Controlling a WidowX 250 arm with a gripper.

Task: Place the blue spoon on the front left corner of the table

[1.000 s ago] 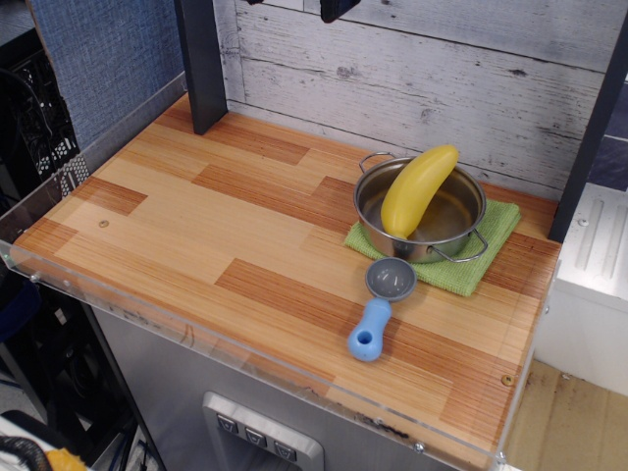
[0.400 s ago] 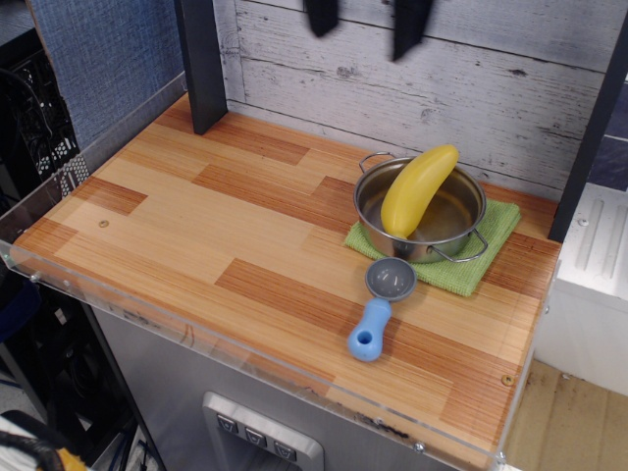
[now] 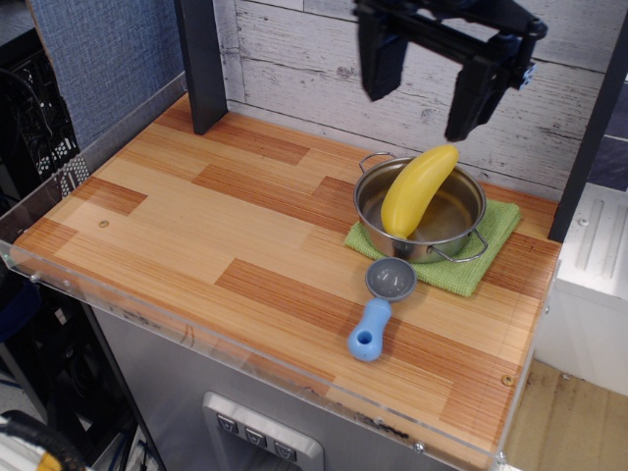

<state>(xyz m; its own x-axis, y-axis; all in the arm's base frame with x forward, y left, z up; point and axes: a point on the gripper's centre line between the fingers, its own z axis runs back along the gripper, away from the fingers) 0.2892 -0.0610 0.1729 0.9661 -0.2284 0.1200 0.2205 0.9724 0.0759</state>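
The gripper (image 3: 420, 96) has come lower since before, fingers spread, empty. At its 6 o'clock, the steel pot (image 3: 422, 211) holds a banana (image 3: 416, 188); the blue spoon (image 3: 378, 308) has not moved.

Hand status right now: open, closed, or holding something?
Hand: open and empty, fingers spread wide above the pot; blue spoon lies untouched on the table.

One fixed camera covers the scene. It is mounted above and in front of the table (image 3: 177, 226), offset toward the right front corner, and looks obliquely down toward the back wall (image 3: 294, 69). The view is moderately close: the whole tabletop fits in frame, with the front rim (image 3: 245, 358) running diagonally across the lower part.
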